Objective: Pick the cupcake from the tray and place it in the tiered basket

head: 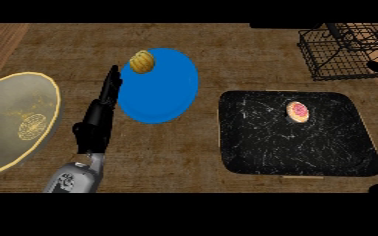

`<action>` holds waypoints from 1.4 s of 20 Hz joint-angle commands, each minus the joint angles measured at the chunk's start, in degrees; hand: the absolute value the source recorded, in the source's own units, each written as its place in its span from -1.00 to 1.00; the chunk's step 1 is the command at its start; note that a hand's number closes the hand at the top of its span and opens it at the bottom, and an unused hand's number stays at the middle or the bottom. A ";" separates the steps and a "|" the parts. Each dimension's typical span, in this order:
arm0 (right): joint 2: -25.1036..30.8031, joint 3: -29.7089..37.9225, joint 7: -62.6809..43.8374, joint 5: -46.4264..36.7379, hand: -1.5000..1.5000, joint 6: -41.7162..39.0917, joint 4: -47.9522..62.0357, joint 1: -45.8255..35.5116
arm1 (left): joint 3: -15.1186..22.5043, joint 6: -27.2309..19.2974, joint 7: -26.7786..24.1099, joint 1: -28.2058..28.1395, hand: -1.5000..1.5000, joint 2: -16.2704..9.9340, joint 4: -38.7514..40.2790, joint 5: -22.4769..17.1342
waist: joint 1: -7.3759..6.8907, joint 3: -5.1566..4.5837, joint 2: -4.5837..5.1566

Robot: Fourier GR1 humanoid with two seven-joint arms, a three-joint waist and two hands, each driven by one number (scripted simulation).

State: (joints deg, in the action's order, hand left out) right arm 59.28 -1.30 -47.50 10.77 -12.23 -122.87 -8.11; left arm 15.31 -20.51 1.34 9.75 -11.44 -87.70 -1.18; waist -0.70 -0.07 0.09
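Observation:
A small cupcake [298, 111] with pink icing sits on the black speckled tray [266, 145] at the right, toward the tray's far side. The black wire tiered basket [336, 55] stands at the far right corner, partly cut off by the view's edge. My left hand [100, 115] rises from the lower left with straight fingers pointing away, beside the blue plate's left rim, holding nothing. It is far from the cupcake. The tips of my right hand just show at the right edge.
A blue plate [162, 95] lies in the middle of the wooden counter with a golden-brown bun [142, 61] at its far left edge. A large yellowish plate [22, 117] lies at the left edge.

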 commanded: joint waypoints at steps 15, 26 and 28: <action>-6.08 -3.58 -7.43 -9.44 -1.00 -10.84 3.09 -1.65 | -2.26 1.92 5.23 -1.97 0.00 0.67 -6.45 3.85 | 0.68 0.07 -0.19; -12.49 -11.36 0.23 -23.70 -1.00 -15.18 11.51 -8.63 | -6.13 4.27 2.45 2.30 0.00 2.45 0.12 3.79 | 0.14 0.06 0.06; -13.98 -9.19 -2.00 -23.48 -1.00 -16.90 9.68 -8.65 | -9.00 8.78 -2.12 -0.30 0.00 0.61 2.41 0.46 | 0.48 0.04 -0.03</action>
State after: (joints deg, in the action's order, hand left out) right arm 47.32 -10.97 -48.78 -10.66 -25.72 -114.94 -13.72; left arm 9.65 -15.47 1.47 8.88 -9.31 -88.03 1.71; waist -0.25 0.00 0.04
